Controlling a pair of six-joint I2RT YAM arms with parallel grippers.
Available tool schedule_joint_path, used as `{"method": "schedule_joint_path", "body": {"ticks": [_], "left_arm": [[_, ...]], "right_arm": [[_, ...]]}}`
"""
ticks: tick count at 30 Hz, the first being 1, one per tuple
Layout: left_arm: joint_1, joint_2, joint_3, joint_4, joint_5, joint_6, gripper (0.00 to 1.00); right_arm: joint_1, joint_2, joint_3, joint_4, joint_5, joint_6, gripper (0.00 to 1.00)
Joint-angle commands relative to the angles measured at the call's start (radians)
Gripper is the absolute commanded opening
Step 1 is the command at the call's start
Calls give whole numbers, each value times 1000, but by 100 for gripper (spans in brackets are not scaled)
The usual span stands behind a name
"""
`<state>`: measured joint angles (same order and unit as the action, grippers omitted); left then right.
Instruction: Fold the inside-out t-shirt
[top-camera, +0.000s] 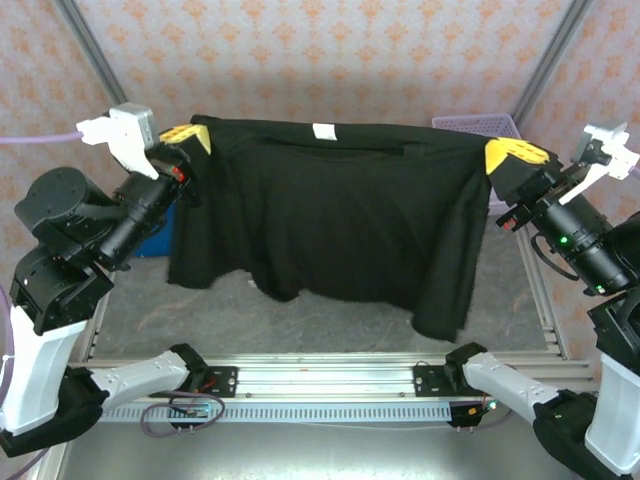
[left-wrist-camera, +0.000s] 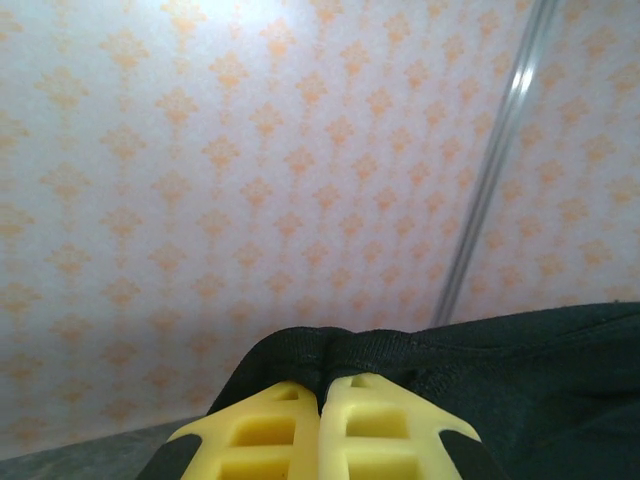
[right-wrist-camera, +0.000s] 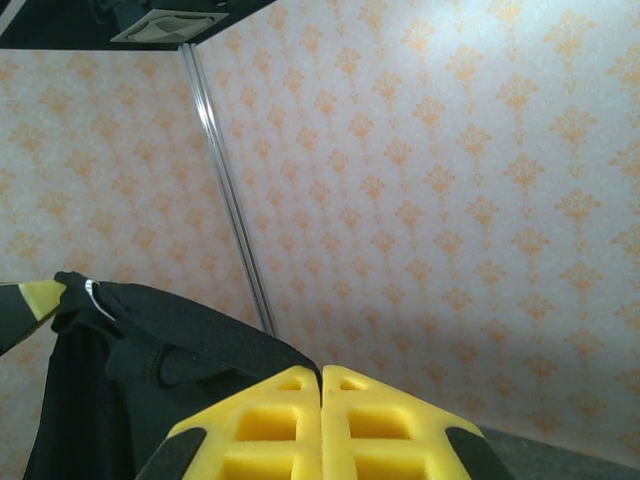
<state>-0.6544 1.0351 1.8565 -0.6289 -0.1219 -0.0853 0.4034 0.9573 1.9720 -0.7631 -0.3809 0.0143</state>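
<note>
L hand (top-camera: 190, 137) & R hand (top-camera: 515, 153), each clamped on the black t-shirt (top-camera: 330, 220), held it stretched above the grey worktop (top-camera: 330, 325); orange-patterned wall (top-camera: 330, 60) behind, w/ metal posts (top-camera: 95, 45).

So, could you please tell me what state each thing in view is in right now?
t-shirt: held up by its top edge, hanging spread between both claws, unfolded, white tag showing at the top.
left claw: shut on the t-shirt's top corner.
right claw: shut on the opposite top corner.
</note>
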Motion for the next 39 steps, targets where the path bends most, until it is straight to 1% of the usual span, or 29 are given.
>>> {"method": "schedule_joint_path", "body": {"ticks": [1,3,4,7,8,10,11,12,14,15,17,18,19,20,22,24,26,27,28,30,32,35,37,39], "left_arm": [[17,53,98,-69,-280,89,0],[28,116,130,-75,-344,117,0],[52,156,144,-85,-347,116,0],[207,258,146,-96,-228,38,0],[252,296,139,-88,-203,21,0],[293,393,136,-60,-180,21,0],[297,439,152,-62,-161,26,0],[299,495,172,-66,-134,31,0],[300,598,209,-72,-118,38,0],[303,653,240,-95,-118,32,0],[310,715,276,-131,-92,23,0],[310,723,272,-128,-83,24,0],[311,720,264,-118,-77,26,0],[311,712,254,-109,-68,27,0],[311,690,242,-107,-51,27,0],[311,660,218,-102,-50,26,0],[311,629,188,-95,-59,25,0],[311,614,171,-93,-65,25,0],[310,602,157,-92,-72,25,0],[311,577,125,-83,-83,24,0],[311,558,100,-72,-84,23,0],[312,548,92,-74,-94,24,0],[312,545,92,-75,-95,24,0],[312,542,94,-78,-93,25,0]], "right_arm": [[-10,43,39,-3,123,8,0],[-10,72,29,3,175,-8,0],[-11,94,15,14,214,-16,0],[-11,169,-19,56,360,-63,0],[-11,212,-36,79,424,-83,0],[-17,300,-69,134,524,-117,0],[-25,346,-72,152,529,-122,0],[-31,405,-68,160,508,-120,0],[-35,517,-52,157,431,-101,0],[-34,571,-47,146,361,-91,0],[-27,643,-65,138,217,-75,0],[-8,662,-108,151,154,-80,5],[6,664,-142,168,121,-91,10],[35,661,-210,197,80,-111,17],[74,657,-310,250,33,-121,29],[111,671,-419,314,-36,-90,43],[146,698,-505,405,-83,-23,49],[167,718,-538,438,-104,-1,51],[201,742,-558,466,-96,21,58],[261,811,-570,497,-71,69,63],[301,876,-588,567,-37,159,65],[314,936,-641,723,-17,264,64],[319,976,-658,817,-33,284,64],[322,1012,-657,868,-56,289,65]]}}
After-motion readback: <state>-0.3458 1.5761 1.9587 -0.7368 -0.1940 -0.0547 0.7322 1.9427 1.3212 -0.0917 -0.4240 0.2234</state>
